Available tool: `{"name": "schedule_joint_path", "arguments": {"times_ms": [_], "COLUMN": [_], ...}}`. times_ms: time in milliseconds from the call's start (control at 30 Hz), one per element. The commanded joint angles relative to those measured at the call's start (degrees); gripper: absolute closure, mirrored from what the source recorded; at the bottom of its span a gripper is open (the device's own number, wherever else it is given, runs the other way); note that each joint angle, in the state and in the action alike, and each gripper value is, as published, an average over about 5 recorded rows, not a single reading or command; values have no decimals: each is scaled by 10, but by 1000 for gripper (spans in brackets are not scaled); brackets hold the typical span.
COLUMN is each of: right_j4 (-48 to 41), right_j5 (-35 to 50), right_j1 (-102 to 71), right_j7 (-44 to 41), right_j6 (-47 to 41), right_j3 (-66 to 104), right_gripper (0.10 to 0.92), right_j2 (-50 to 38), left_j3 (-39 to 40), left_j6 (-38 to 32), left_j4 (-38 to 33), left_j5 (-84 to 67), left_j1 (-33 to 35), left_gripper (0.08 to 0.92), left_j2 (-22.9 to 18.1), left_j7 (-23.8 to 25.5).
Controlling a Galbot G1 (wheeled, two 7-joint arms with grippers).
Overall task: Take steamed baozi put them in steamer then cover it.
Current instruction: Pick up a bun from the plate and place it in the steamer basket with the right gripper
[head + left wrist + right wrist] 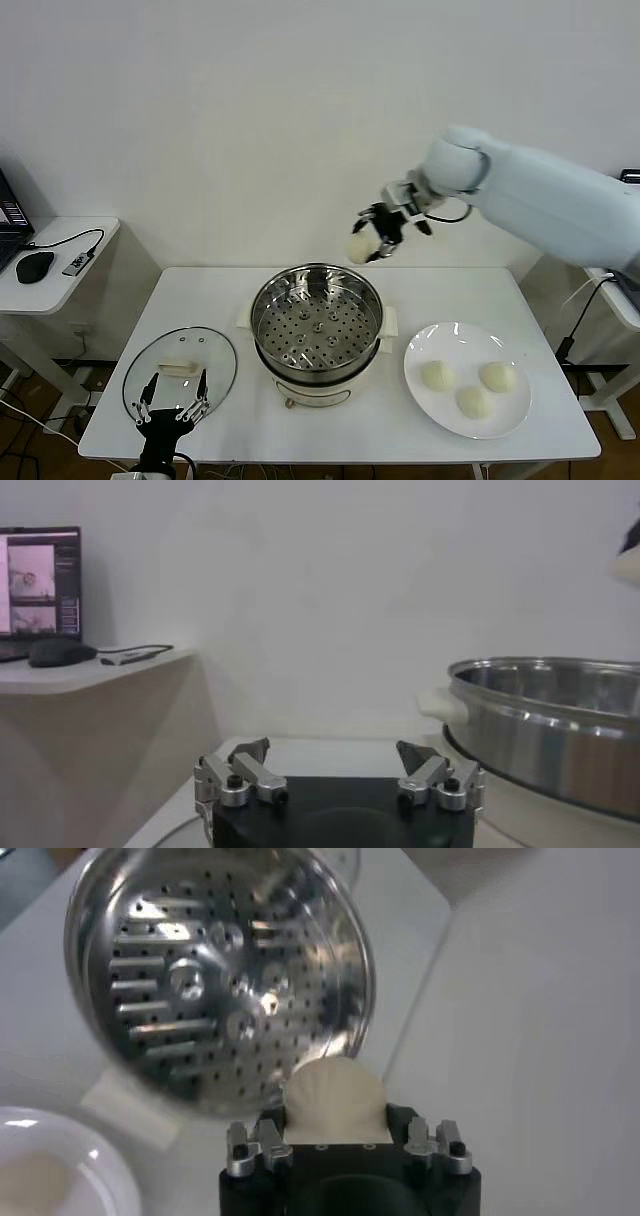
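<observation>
One bun (358, 249) is clamped in the right gripper (374, 238), upper right of centre, above the steamer (316, 318). The left gripper (172, 404), lower left, hangs spread wide over the lid (180, 371).

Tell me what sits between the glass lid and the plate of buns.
In the head view, the steamer stands between the cover and the white plate; its perforated tray holds nothing.

A plain white wall (250, 120) fills the back. A white counter (200, 295) stands before it. To the left, a higher white side table (55, 270) carries a black mouse (35, 266), a cable (70, 238) and a laptop (8, 220), its screen lit in the left wrist view. Another white table (622, 300) edges in at the right. Cables trail over the floor (25, 400).
</observation>
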Motion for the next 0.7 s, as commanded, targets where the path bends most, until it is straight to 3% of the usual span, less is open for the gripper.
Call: {"name": "schedule_joint_path", "arguments": {"times_ms": [33,400,700], "right_j4": [-22,-89,-126], "right_j5": [-59,-218,-260], "right_j1": [1,-43,-68], "right_j7": [10,36,42], "right_j6": [108,224,246], "right_j3": [-59,-71,-68], "right_gripper": [399,397,389], "right_j2": [102,139,156], "left_j3": [-4,-4,-3], "left_j6": [-2,1,1], "left_j4": [3,6,6], "left_j5": [-13,-3,0], "left_j1": [-6,-13,-16], "left_gripper": [177,177,177], "left_j2": [1,-1,-3], "left_j7": [3,2,1]}}
